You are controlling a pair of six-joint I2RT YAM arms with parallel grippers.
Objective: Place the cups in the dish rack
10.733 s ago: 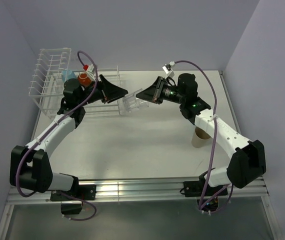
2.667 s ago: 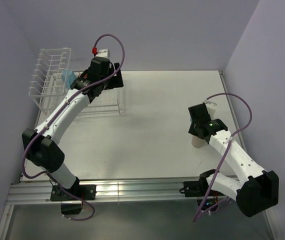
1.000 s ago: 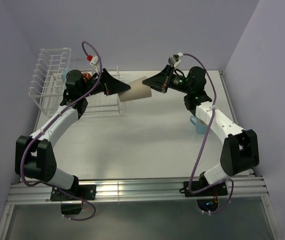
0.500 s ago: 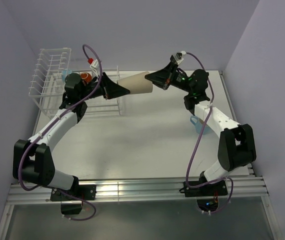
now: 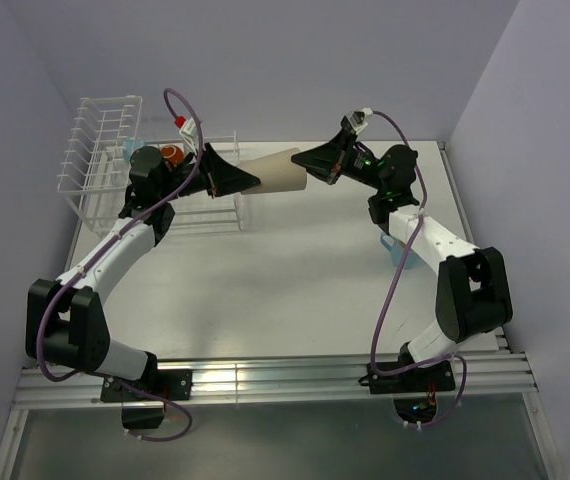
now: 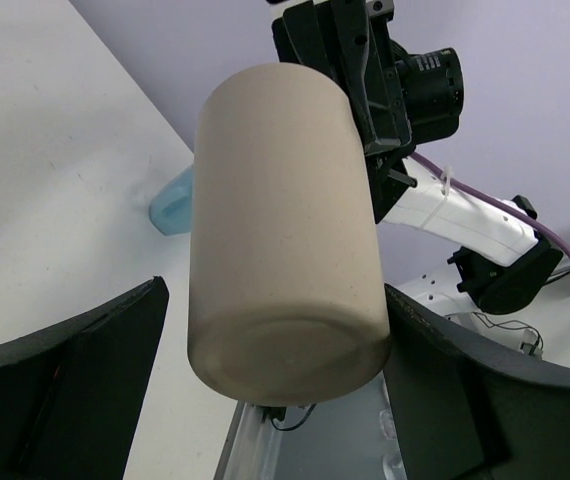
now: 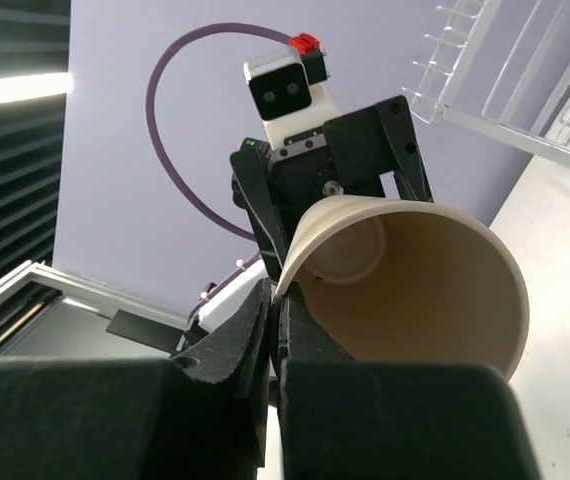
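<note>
A beige cup (image 5: 273, 173) hangs on its side in mid-air between my two grippers, right of the white wire dish rack (image 5: 100, 150). My right gripper (image 5: 305, 166) is shut on its rim, one finger inside the mouth (image 7: 277, 290). My left gripper (image 5: 251, 182) is open around the cup's base (image 6: 285, 250); a gap shows beside the left finger (image 6: 75, 400). A red-orange cup (image 5: 170, 154) and a light blue mug (image 5: 131, 150) sit in the rack. Another light blue mug (image 5: 402, 252) lies on the table at the right. The clear tumbler is hidden.
The rack's tall plate slots stand at the far left by the left wall; its low basket lies under my left arm. The rack also shows in the right wrist view (image 7: 505, 80). The blue mug on the table shows in the left wrist view (image 6: 173, 200). Walls close in on three sides.
In the last second the beige cup has risen a little and moved toward the back wall; its base still sits between my left gripper's open fingers. Earlier the right arm fetched it from the table's right side.
</note>
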